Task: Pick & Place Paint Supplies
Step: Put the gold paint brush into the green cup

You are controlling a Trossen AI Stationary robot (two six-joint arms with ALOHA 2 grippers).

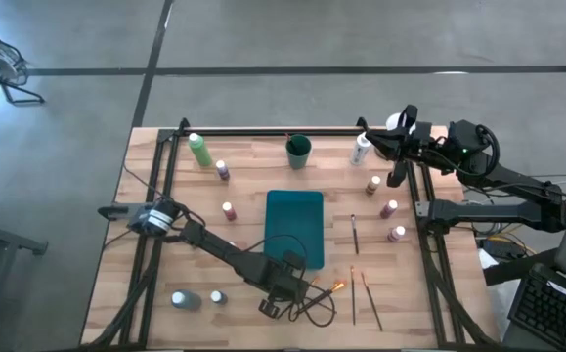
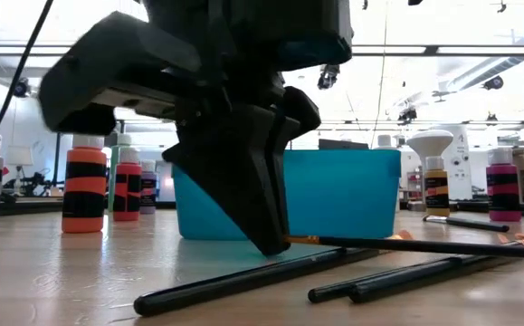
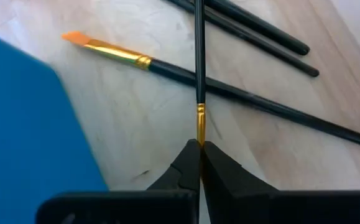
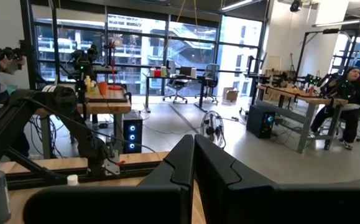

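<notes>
The left gripper (image 3: pixel 199 149) sits low at the table's (image 1: pixel 253 220) front edge by the teal tray (image 1: pixel 294 227), fingers pinched on a brush (image 3: pixel 199 74). The right gripper (image 4: pixel 194 163), fingers together and empty, waits at the far right corner.

Grey concrete floor (image 1: pixel 292 34) around the wooden table (image 1: pixel 253 191), dark seam lines crossing it upper frame. Right wrist view: big open workshop, tall glass windows (image 4: pixel 142 37) across the back showing a building outside, office chairs (image 4: pixel 212 78) mid frame, desks (image 4: pixel 291 96) at right with a seated person (image 4: pixel 347 93) far right, floor fan (image 4: pixel 212 127) centre. Low view: white ceiling with strip lights (image 2: pixel 443 50) upper right.
</notes>
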